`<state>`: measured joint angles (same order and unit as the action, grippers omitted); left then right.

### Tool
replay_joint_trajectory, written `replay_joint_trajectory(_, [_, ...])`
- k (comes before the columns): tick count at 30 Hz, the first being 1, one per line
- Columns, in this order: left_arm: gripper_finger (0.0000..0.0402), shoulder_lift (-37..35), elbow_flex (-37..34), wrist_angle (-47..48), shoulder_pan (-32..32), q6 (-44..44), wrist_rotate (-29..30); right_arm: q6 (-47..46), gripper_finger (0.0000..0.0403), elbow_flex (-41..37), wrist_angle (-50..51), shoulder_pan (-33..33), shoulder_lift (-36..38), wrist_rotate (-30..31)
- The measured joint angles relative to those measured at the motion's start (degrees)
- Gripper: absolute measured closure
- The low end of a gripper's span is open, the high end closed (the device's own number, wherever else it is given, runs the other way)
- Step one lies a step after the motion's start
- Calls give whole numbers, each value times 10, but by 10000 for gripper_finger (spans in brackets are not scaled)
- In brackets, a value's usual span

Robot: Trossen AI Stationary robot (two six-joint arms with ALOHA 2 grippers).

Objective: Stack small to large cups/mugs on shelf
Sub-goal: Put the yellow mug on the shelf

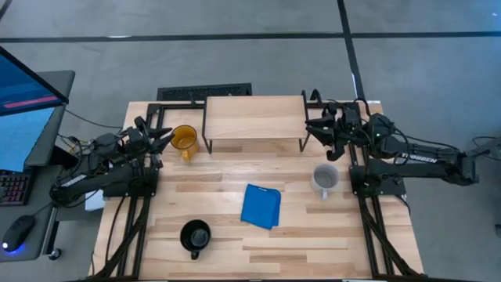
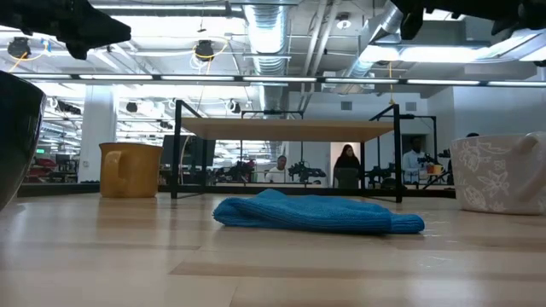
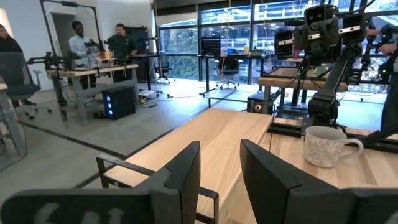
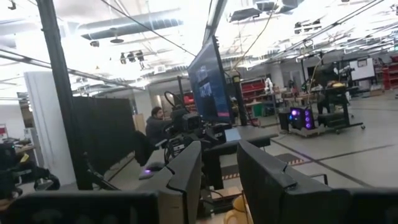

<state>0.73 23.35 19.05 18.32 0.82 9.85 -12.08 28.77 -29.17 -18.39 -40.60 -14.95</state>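
A: Any writing legible?

B: One item: white lettering on the right arm's forearm in the high view, too small to read with certainty. No labels showed on the mugs; the grey mug carried a pale leaf pattern.

A: Surface and room?

B: Light wood table on a grey concrete floor. A keyboard lay on a desk off the left edge. A blue-lit monitor stood off the left edge. Beyond were workbenches, ceiling ducts and several people.

A: Task items, by position?

B: The shelf stood at the back edge, middle, its top board bare. The yellow mug stood just beside the shelf's left end. The grey mug stood near the right edge, in front of the shelf's right end. The black mug stood near the front edge, left of centre. A blue cloth lay in the middle, apart from all three.

A: End effectors?

B: The left gripper hung raised beside the yellow mug, fingers narrowly parted, holding nothing. The right gripper hung by the shelf's right end, fingers likewise narrowly parted and empty.
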Motion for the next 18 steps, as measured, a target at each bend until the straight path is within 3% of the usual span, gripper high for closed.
replay_joint_trajectory(18, [297, 0, 0, 0, 0, -3, 0, 0, 276, 0, 0, 0, 0, 0])
